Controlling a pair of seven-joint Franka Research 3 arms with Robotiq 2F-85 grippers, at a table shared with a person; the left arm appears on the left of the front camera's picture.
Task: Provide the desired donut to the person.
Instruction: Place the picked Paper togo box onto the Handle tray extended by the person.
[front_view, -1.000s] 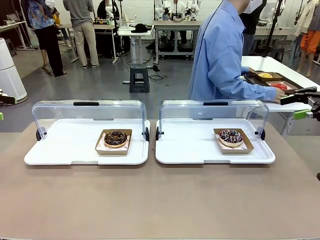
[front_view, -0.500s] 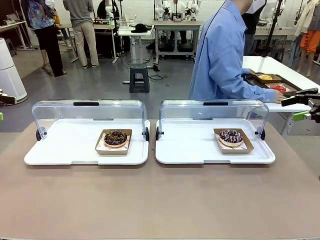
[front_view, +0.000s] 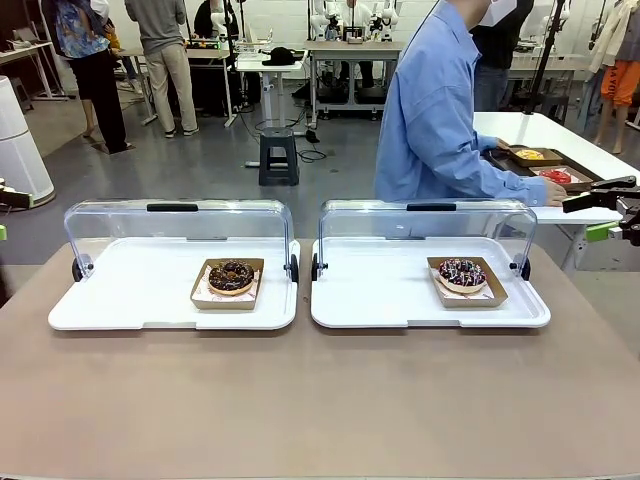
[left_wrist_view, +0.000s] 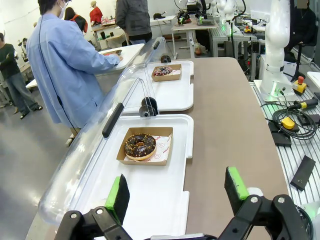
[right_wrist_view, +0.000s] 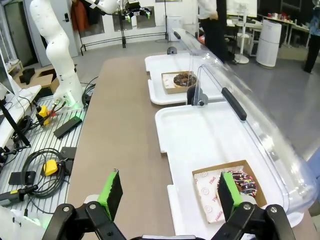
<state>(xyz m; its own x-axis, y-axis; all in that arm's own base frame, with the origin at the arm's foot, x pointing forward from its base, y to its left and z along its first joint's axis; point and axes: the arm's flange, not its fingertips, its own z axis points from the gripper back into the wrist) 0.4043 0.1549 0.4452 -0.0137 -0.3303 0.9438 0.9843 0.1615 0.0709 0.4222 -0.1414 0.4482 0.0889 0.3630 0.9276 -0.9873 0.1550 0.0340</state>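
With the person (front_view: 440, 110) turned to a far side table, both grippers (left_wrist_view: 176, 192) (right_wrist_view: 167, 192), fingers apart, risk choosing between 2 donuts (front_view: 231, 275) (front_view: 462, 272) unprompted.

Brown bench (front_view: 320, 400). Two white trays (front_view: 150, 300) with clear lids and black handles. Dark chocolate donut (front_view: 231, 275) in tan cardboard; second donut (front_view: 462, 272) dark-glazed with pale sprinkles. Light blue shirt on the person (front_view: 440, 120). Black end effector (left_wrist_view: 177, 195) with green pads.
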